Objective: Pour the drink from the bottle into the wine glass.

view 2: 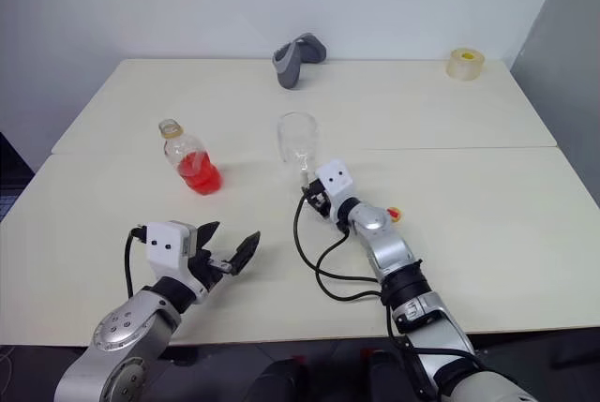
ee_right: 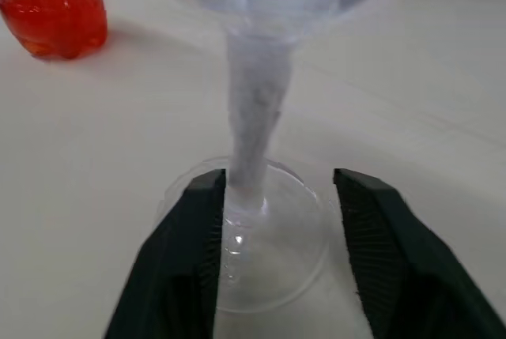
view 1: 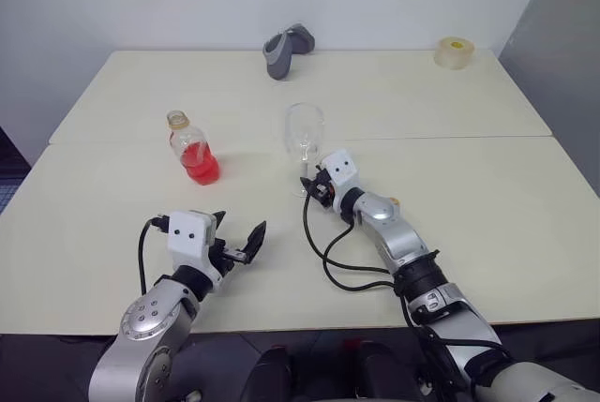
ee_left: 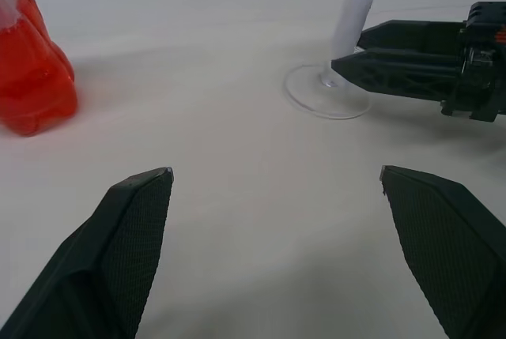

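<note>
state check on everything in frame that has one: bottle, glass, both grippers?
bottle: upright on the table, no cap on, red drink filling its lower part.
wine glass: upright on the table, empty.
left gripper: open, holding nothing, apart from bottle and glass.
right gripper: open, fingers either side of the glass stem above the foot; one finger close against the stem, the other apart.
</note>
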Available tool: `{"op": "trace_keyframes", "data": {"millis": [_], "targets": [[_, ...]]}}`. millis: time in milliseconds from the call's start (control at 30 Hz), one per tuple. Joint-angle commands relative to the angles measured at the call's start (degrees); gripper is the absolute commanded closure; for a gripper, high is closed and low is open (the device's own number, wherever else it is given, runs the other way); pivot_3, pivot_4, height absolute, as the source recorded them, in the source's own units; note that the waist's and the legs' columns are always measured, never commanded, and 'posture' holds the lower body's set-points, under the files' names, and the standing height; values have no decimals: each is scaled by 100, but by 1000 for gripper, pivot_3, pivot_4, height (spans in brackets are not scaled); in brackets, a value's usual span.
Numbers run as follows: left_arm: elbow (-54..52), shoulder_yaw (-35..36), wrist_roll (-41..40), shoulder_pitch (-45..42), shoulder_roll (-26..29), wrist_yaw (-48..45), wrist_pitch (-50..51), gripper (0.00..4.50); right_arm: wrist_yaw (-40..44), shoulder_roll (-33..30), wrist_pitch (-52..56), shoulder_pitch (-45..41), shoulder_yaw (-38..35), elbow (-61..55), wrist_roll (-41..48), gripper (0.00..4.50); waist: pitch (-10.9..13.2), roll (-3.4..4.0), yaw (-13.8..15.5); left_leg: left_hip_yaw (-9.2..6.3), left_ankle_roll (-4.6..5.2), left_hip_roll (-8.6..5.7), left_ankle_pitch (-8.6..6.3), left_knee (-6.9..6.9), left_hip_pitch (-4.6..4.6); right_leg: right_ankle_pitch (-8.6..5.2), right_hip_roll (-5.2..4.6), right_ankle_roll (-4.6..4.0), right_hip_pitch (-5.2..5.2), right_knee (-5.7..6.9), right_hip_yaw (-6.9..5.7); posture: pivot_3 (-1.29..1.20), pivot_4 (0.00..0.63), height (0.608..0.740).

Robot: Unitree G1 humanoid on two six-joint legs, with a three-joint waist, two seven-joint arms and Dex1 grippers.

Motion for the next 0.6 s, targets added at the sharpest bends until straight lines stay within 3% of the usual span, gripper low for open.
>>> {"op": "trace_keyframes", "data": {"millis": [33, 100, 267, 467, 600], "targets": [[-2, 102, 33, -40, 70, -45, -167, 0, 243, -87, 133, 124, 46, -786, 101, 624, 0, 0, 1, 0, 0, 0, 0, 0, 0, 0, 0, 0, 0, -1, 0, 0, 150, 740], [61, 140, 33, -28, 98, -83, -215, 0, 344, -184, 293, 289, 72, -1181, 116, 34, 0, 0, 3, -1, 2, 0, -1, 0, -1, 0, 0, 0, 0, -1, 0, 0, 150, 740], [195, 326, 79, 100, 337, -295, -416, 0, 728, -577, 839, 741, 157, -2445, 201, 34, 0, 0, 5, -2, 3, 0, -2, 0, -2, 0, 0, 0, 0, -1, -1, 0, 150, 740], [1047, 1076, 151, 225, 949, -787, -1019, 0, 1608, -1782, 1627, 1535, -22, -4358, 728, 34, 1, 0, 18, -6, 15, 0, -9, -1, -1, -1, 0, 1, 2, -7, -4, 0, 150, 740], [1564, 1300, -25, 174, 1144, -1191, -1172, 0, 1931, -2240, 2069, 1809, -183, -5280, 1294, 34, 1, 0, 17, -7, 21, 0, -12, -2, -2, -2, -1, 2, 2, -8, -6, 0, 150, 740]]}}
